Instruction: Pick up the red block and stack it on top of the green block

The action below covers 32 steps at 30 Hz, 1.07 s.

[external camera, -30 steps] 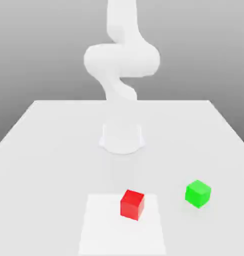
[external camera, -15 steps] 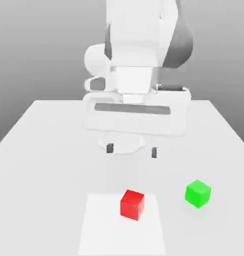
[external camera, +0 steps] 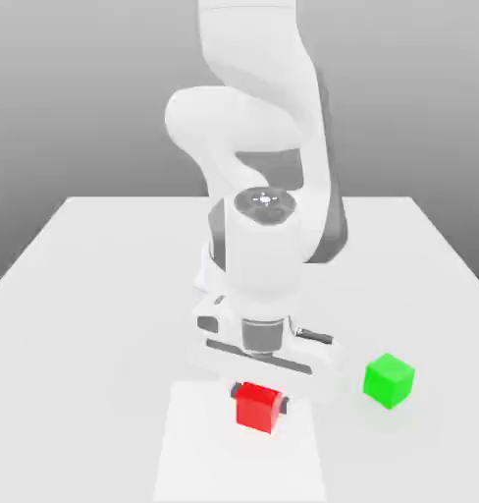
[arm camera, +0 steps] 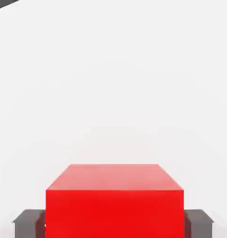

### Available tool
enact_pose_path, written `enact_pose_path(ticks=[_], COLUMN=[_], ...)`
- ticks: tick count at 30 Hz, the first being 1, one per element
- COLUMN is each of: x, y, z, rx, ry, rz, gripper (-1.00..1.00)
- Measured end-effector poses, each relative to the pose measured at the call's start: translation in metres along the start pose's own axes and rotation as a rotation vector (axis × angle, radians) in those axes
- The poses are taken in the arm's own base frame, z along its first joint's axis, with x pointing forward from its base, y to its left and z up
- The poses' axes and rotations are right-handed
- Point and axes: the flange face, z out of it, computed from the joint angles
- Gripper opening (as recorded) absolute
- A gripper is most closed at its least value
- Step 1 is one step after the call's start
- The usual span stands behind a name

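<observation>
White table (external camera: 96,285) under grey backdrop, exterior view: Panda arm (external camera: 258,128) bent down over red block (external camera: 257,406), hand (external camera: 260,394) closed on its two sides, block resting on paler square patch (external camera: 194,452); green block (external camera: 389,380) well apart toward the exterior view's right, nothing on top. Hand view: red block (arm camera: 114,200) clamped between dark fingertips (arm camera: 28,222), resting on table. Grasp judged made; lift, carry and stacking not yet done.

Simulated test bench: plain white table (external camera: 106,285), blank grey backdrop, flat untextured render, white robot arm (external camera: 253,128).
</observation>
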Motion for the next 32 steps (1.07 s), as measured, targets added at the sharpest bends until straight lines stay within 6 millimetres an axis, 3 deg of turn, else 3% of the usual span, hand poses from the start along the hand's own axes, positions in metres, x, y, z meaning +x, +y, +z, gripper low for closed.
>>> enact_pose_path(ticks=[3, 9, 11, 15, 21, 23, 28, 29, 32], x=[0.000, 0.000, -0.009, -0.090, -0.187, -0.197, -0.199, -0.200, -0.200], y=[0.000, -0.001, -0.004, -0.021, -0.018, -0.018, -0.018, -0.017, -0.017], z=[0.000, -0.051, -0.064, -0.081, -0.097, -0.087, -0.047, -0.039, -0.039], rx=[0.000, 0.000, 0.001, 0.004, 0.001, 0.002, 0.002, 0.001, 0.001], ry=[0.000, 0.001, -0.001, -0.005, -0.001, 0.003, 0.003, 0.001, 0.001], rz=[0.000, -0.001, 0.017, -0.027, -0.010, -0.010, -0.007, -0.010, -0.009], gripper=[-1.00, -1.00, -1.00, -1.00, -1.00, -1.00, -1.00, 1.00, 1.00])
